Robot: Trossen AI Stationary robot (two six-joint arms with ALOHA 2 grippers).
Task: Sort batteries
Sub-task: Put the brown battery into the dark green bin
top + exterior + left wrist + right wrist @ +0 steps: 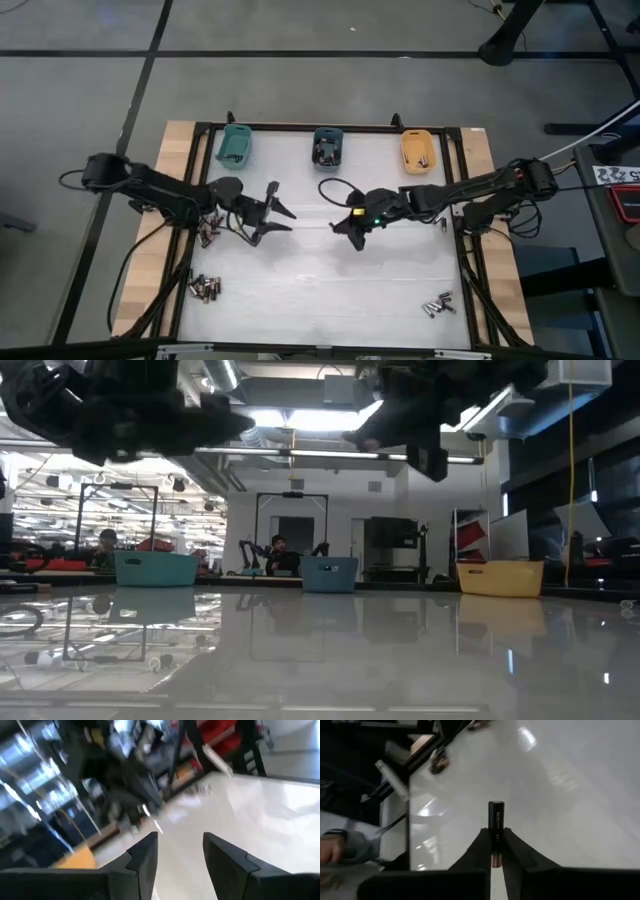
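A single black battery [496, 817] with a coppery end is in my right gripper [496, 832], which is shut on it above the middle of the white table [300, 290], right of centre [352, 235]. My left gripper [278, 212] stands open left of centre, with nothing between its fingers [180, 845]. Loose batteries lie on the table in small heaps at the near left [205, 288], beside the left arm [208, 236] and at the near right [437, 303]. My right gripper pinches the battery between its two fingertips [482, 845], near the coppery end [496, 857]. The battery lies along the fingers, and its black end [496, 805] sticks out past the tips. It is lifted clear of the table.
Three small bins stand in a row along the far edge: teal [235, 146], blue [327, 147] with something dark inside, and orange [418, 150]. A black frame [300, 127] runs around the table. The middle of the table is bare.
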